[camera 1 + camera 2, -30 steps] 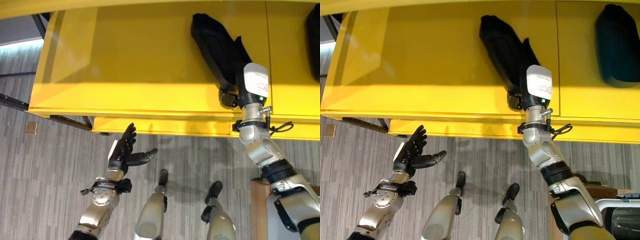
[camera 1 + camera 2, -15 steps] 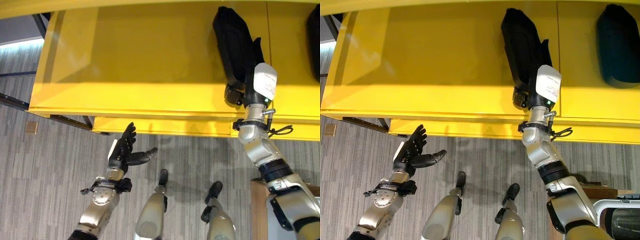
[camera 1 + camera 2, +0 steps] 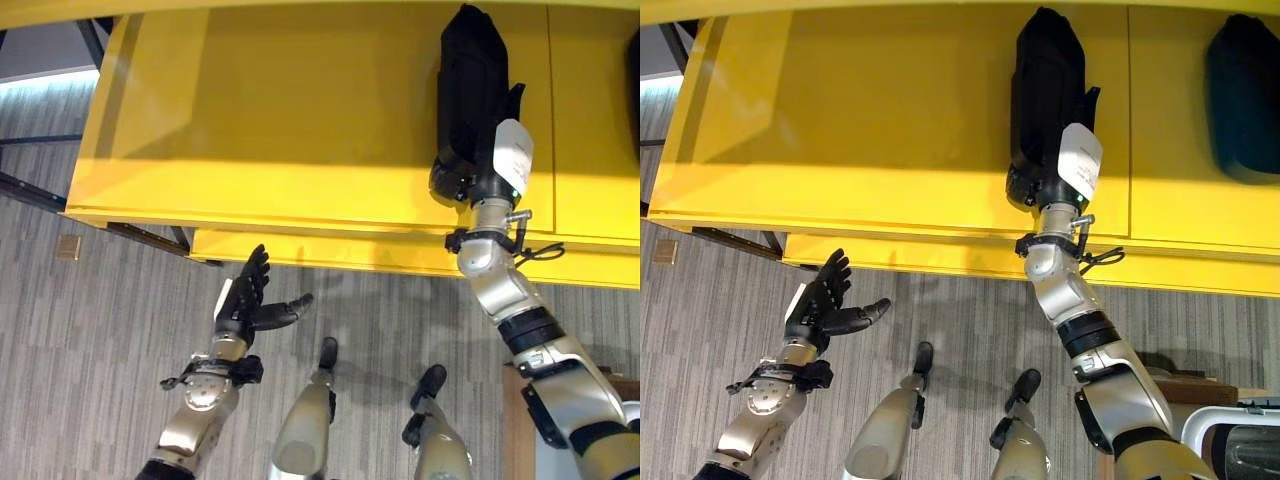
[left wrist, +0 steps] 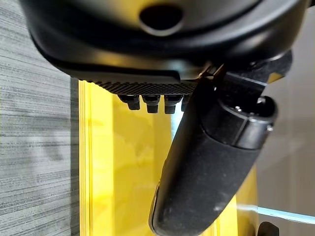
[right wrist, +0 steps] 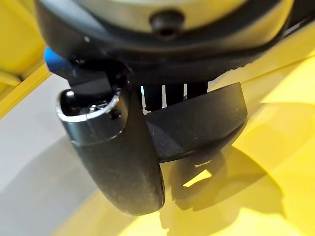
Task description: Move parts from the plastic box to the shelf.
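A long black part (image 3: 470,85) lies nearly upright on the yellow shelf (image 3: 280,130), its near end in the right hand (image 3: 462,180). The right wrist view shows the thumb and fingers (image 5: 162,91) curled round the part's edge. A second dark part (image 3: 1245,95), seen partly in the right eye view, rests further right. The left hand (image 3: 245,300) hovers over the grey floor (image 3: 90,350), fingers spread, empty.

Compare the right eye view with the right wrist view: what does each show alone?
Right eye view: the left robot hand open above the floor, and a second dark part in the neighbouring shelf bay. Right wrist view: the thumb against the end of the black part. Both: the right robot hand holding that part on the yellow shelf.
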{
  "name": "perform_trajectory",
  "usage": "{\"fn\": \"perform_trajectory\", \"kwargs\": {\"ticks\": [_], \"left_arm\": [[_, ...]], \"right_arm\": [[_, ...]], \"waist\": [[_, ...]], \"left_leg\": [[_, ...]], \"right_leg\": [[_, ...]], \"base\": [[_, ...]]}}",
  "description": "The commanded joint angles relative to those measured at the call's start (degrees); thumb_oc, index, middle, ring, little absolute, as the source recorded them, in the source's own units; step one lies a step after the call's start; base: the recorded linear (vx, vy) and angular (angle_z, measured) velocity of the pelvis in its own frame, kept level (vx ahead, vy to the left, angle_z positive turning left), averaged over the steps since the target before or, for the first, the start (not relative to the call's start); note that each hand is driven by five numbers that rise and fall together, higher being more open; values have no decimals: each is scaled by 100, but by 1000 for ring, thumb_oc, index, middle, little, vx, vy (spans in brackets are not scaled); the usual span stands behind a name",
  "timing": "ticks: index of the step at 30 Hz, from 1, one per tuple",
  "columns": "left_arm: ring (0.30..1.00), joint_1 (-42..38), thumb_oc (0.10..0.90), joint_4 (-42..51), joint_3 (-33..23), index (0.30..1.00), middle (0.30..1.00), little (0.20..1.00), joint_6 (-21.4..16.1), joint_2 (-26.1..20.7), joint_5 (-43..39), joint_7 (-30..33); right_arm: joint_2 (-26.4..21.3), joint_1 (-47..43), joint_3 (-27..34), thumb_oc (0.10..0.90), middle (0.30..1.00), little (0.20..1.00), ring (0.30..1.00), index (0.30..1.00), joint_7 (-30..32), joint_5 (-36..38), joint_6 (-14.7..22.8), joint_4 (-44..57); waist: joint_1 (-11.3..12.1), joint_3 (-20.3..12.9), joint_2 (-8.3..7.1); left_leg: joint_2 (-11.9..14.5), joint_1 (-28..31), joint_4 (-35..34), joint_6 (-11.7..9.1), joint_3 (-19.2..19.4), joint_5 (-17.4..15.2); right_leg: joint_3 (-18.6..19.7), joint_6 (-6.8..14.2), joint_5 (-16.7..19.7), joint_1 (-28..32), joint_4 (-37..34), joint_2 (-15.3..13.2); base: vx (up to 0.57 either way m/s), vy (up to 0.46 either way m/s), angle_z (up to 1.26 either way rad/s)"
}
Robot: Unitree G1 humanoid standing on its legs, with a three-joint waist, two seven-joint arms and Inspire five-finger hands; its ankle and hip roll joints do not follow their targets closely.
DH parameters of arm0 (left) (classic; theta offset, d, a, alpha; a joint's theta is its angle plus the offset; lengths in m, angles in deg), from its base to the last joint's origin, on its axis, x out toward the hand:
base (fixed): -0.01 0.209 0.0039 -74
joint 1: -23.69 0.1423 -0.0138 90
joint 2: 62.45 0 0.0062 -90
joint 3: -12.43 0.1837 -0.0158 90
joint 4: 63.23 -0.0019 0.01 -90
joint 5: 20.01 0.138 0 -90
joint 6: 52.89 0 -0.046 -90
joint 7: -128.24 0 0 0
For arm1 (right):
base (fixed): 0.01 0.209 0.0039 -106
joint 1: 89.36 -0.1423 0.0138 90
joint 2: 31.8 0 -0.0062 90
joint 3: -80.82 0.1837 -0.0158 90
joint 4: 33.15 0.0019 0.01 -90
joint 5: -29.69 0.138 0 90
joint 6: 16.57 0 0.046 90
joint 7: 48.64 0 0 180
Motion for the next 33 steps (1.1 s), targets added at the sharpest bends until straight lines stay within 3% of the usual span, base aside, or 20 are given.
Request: {"fn": "perform_trajectory", "kwargs": {"ticks": [1,25,27,28,29,33], "left_arm": [[1000,15,900,690,-18,1000,1000,1000,-607,-419,-37,98],[1000,-31,900,671,-40,1000,1000,1000,-661,-467,-74,123],[1000,-25,900,683,-67,1000,1000,1000,-656,-474,-63,117],[1000,-22,900,683,-71,1000,1000,1000,-659,-469,-56,110],[1000,-22,900,680,-90,1000,1000,1000,-665,-467,-47,113],[1000,-41,900,653,-121,1000,1000,1000,-676,-466,-33,113]], "right_arm": [[-81,-857,-165,400,300,300,300,300,213,258,474,-44],[-575,-1380,-469,400,300,300,300,300,166,-83,219,-854],[-638,-1441,-535,588,564,564,564,564,98,-218,184,-843],[-662,-1465,-548,588,564,564,564,564,95,-245,175,-839],[-705,-1486,-579,900,1000,1000,1000,1000,58,-312,163,-805],[-821,-1528,-695,900,1000,1000,1000,1000,-26,-585,139,-605]], "waist": [[126,-225,-92],[152,-107,-185],[140,-88,-189],[134,-91,-188],[127,-88,-189],[100,-80,-213]], "left_leg": [[40,-180,-102,127,268,191],[42,-310,-32,142,266,186],[52,-308,-24,140,279,181],[55,-314,-30,140,280,186],[58,-316,-31,138,283,189],[77,-322,-37,131,294,195]], "right_leg": [[48,312,-518,58,792,-474],[57,299,-494,-40,849,-473],[81,295,-498,-55,865,-469],[82,294,-492,-68,861,-468],[90,292,-494,-84,871,-464],[96,287,-490,-114,884,-455]], "base": [[1,14,7],[1,1,1],[0,0,0],[-7,5,-4],[-4,5,-4],[-1,0,-1]]}}
